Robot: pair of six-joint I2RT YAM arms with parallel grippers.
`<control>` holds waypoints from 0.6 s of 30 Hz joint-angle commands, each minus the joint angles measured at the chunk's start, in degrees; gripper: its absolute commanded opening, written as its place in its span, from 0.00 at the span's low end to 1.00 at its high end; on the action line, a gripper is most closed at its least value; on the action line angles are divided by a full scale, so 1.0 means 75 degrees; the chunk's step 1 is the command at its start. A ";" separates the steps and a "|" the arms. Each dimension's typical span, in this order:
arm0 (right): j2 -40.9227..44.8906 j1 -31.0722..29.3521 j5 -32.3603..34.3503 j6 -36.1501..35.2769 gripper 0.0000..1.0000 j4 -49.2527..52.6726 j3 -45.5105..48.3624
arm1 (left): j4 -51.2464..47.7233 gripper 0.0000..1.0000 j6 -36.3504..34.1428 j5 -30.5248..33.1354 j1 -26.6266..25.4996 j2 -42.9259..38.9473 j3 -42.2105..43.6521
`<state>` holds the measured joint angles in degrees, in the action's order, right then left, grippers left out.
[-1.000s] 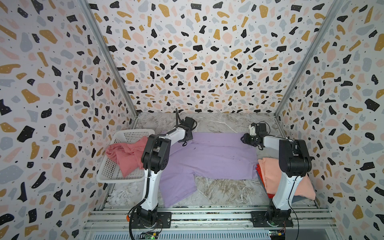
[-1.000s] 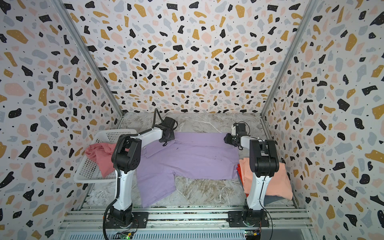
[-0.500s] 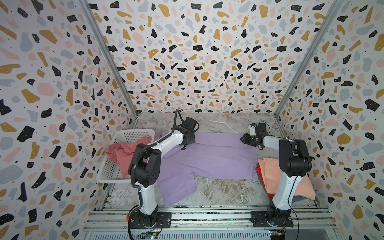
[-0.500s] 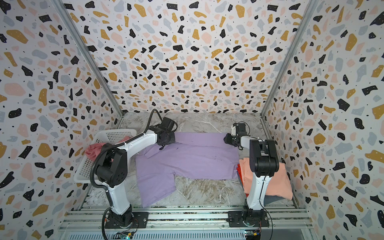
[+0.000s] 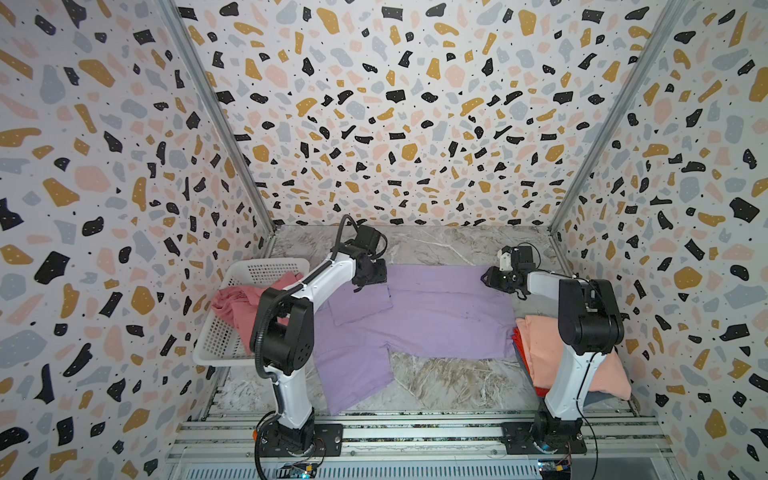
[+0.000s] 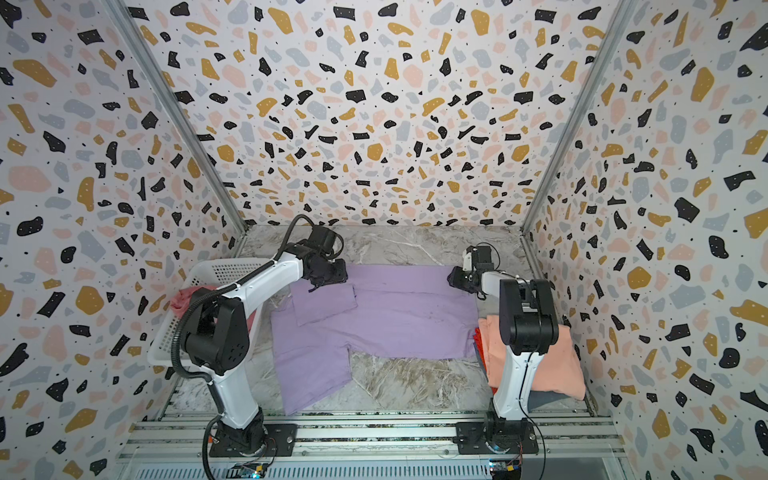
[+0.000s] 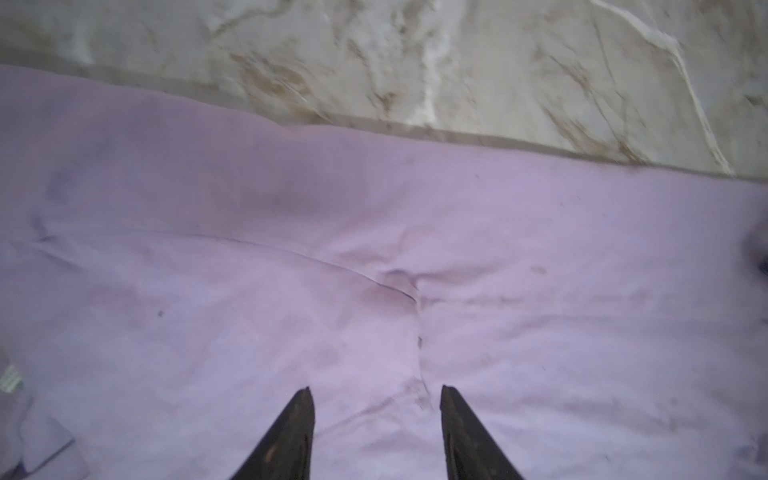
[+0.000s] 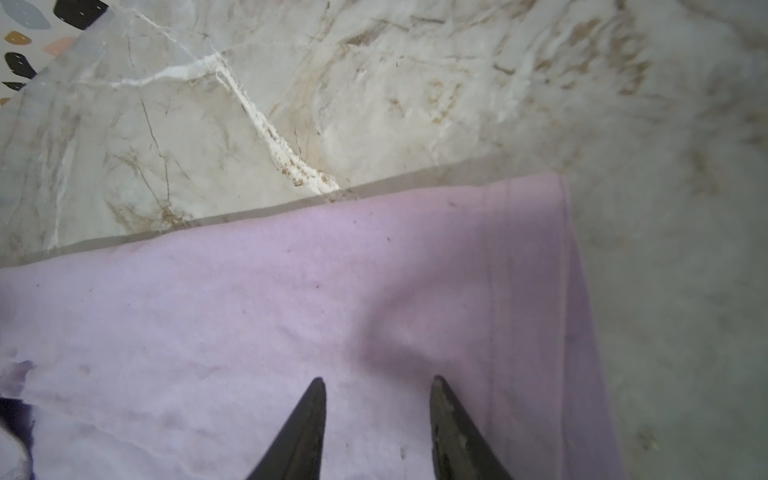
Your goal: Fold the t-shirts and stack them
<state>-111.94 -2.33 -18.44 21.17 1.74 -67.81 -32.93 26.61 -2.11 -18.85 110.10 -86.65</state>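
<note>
Across the middle of the grey-and-tan marble-patterned tabletop (image 5: 436, 382) lies a lilac short-sleeved cloth t-shirt (image 5: 436, 316), spread flat from the left side to the right. One sleeve runs toward the front edge. The other sleeve (image 5: 361, 305) is folded back onto the body near the far edge.

At the left edge stands a white perforated plastic basket (image 5: 257, 270). A rose pink cloth t-shirt (image 5: 237, 303) lies crumpled in it and hangs over its inner rim.

At the right edge a folded peach cloth t-shirt (image 5: 540, 349) rests on a red cloth t-shirt (image 5: 516, 341), of which only a thin margin shows. The stack sits just beside the lilac shirt's hem.

The left gripper (image 5: 368, 282) is raised over the lilac shirt's far left part, at the folded sleeve. Its wrist view (image 7: 374, 388) shows the jaws parted with flat cloth beneath and nothing grasped.

The right gripper (image 5: 490, 278) is over the far right corner of the lilac shirt. Its wrist view (image 8: 376, 379) shows the jaws likewise parted above the hem, nothing held.
</note>
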 commanded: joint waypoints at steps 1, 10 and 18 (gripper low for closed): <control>0.0734 -0.0097 0.0228 0.0390 0.43 0.0371 0.0158 | 0.0765 0.50 0.0330 0.0136 0.0407 0.0420 0.0057; 0.0543 -0.0562 0.0795 0.0696 0.44 0.0668 0.0269 | 0.1475 0.50 0.0324 -0.0437 0.0946 0.1321 0.0384; -0.1010 -0.0578 0.1251 0.0577 0.43 0.0583 -0.1219 | 0.1528 0.50 0.0189 -0.0410 0.1250 0.2227 -0.0177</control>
<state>-115.48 -6.81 -11.55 25.63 4.54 -72.82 -21.34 28.88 -4.38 -10.90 122.54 -87.20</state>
